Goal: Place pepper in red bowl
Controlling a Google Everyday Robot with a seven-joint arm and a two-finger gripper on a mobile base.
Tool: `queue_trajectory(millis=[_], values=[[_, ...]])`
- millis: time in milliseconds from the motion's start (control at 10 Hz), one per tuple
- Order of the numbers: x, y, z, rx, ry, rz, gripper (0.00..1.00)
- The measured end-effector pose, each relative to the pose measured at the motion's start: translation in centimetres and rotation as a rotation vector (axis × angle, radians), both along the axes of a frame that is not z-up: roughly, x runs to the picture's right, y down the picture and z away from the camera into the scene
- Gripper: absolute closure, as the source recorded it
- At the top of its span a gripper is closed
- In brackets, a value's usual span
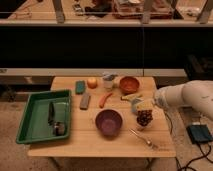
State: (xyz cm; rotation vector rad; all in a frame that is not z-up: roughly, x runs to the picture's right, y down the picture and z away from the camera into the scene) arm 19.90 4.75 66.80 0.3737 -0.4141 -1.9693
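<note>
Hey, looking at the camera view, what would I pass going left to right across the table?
Green tray → green sponge → orange fruit → pepper → red bowl → the robot's hand, high over the table's right side.

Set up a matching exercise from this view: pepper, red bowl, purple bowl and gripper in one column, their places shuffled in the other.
1. pepper
2. red bowl
3. purple bowl
4. gripper

A. near the far edge, right of the white cup
B. over the right side of the table, apart from the pepper
C. toward the front edge, near the middle
D. lying on the wood, left of the red bowl, outside both bowls

Pairs: 1-D, 2-A, 3-C, 4-B
</note>
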Motion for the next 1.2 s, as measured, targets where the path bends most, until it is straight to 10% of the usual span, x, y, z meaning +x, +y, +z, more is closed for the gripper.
queue_trajectory(millis=[400,1200], values=[[-0.1,-0.6,0.1,-0.032,0.008,-0.005,0.20],[-5.8,-12.6,6.4,-0.134,0.074,-0.029,0.20]])
